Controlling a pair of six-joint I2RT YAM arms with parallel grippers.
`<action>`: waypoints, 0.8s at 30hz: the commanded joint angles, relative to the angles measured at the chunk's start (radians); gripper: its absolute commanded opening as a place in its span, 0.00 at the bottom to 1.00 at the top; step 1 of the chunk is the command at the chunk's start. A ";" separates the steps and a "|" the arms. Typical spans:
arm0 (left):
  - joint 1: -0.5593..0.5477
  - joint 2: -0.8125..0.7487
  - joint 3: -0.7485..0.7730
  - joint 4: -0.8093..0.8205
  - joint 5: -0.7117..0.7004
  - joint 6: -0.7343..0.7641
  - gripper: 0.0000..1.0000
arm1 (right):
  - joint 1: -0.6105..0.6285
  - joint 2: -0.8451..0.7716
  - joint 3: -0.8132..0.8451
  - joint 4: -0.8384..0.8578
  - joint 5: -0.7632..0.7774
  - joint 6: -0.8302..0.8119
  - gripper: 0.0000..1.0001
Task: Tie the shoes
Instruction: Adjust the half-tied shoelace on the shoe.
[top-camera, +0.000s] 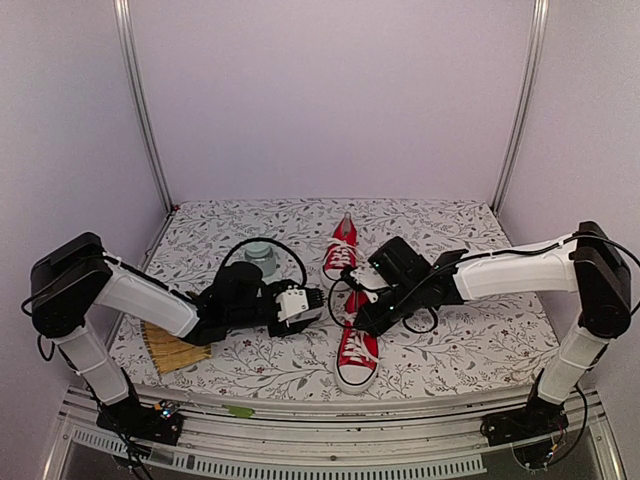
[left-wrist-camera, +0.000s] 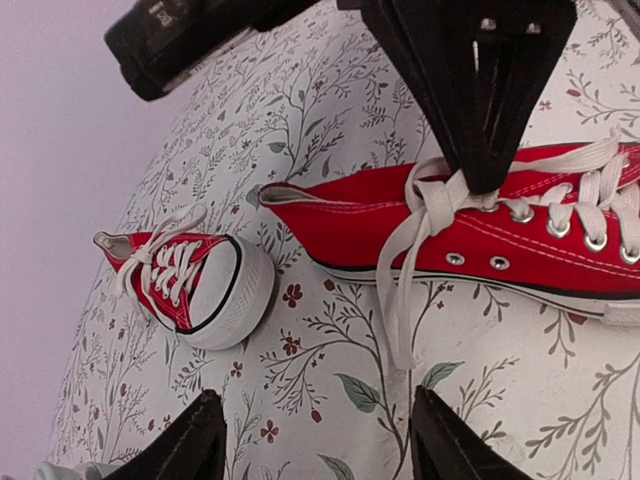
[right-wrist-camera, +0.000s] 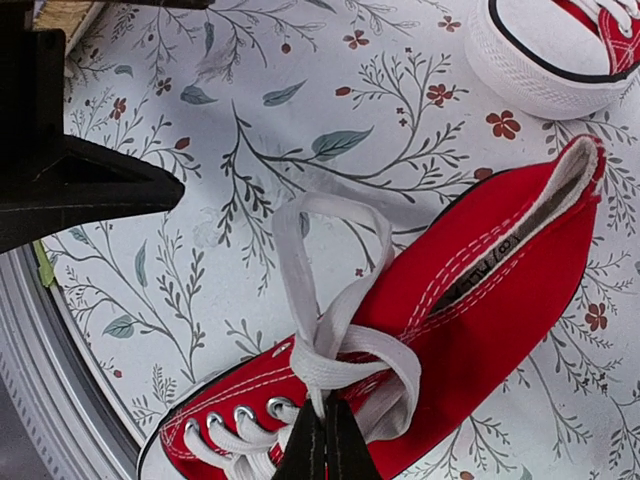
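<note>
Red canvas low-top sneaker (top-camera: 357, 352) with a white rubber toe cap lies mid-table on floral-print cloth (top-camera: 470, 350), toe nearward; twin (top-camera: 341, 247) just behind. Right gripper (right-wrist-camera: 325, 432) pinched shut on near sneaker's white lace (right-wrist-camera: 318, 350). Left gripper (left-wrist-camera: 315, 430) hovers just left, jaws apart. Print inside near sneaker unreadable.

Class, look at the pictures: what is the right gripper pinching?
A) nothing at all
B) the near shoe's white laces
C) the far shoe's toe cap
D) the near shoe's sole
B: the right gripper is shut on the white laces of the near shoe.
</note>
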 joint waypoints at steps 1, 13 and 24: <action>-0.015 0.022 0.023 -0.015 0.052 0.029 0.63 | 0.000 -0.077 -0.014 -0.049 -0.076 0.014 0.01; -0.036 0.028 0.131 -0.099 0.292 0.110 0.61 | 0.000 -0.121 -0.060 -0.121 -0.215 0.014 0.01; -0.105 0.163 0.207 -0.057 0.409 0.217 0.39 | -0.049 -0.099 -0.092 -0.051 -0.256 0.014 0.01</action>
